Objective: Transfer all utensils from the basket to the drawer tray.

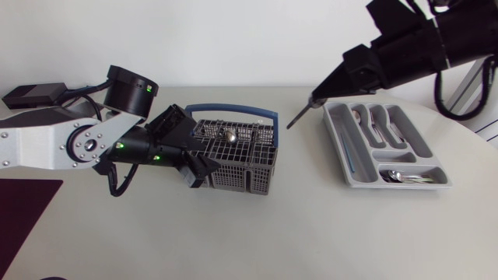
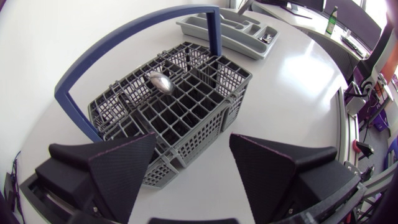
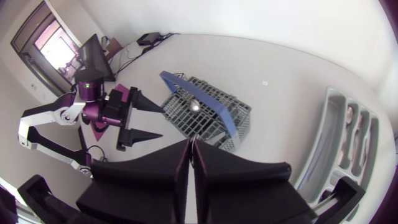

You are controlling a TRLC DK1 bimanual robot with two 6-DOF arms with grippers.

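Observation:
The grey wire basket (image 1: 241,159) with a blue handle (image 1: 231,110) stands mid-table, a metal spoon (image 1: 231,135) lying in it. My left gripper (image 1: 192,161) is open at the basket's left side. In the left wrist view the basket (image 2: 180,109) and the spoon (image 2: 160,81) lie just ahead of the left gripper (image 2: 193,168), whose fingers hold nothing. My right gripper (image 1: 313,98) hangs above the table between the basket and the grey drawer tray (image 1: 342,148). It is shut on a thin dark utensil (image 1: 299,116) that points down toward the table. Its fingers (image 3: 174,168) are pressed together.
The tray holds spoons (image 1: 372,120) in its long compartments and more utensils (image 1: 401,177) in its front compartment. A dark red mat (image 1: 23,210) lies at the table's left front. In the right wrist view my left gripper (image 3: 135,118) shows beside the basket (image 3: 208,118).

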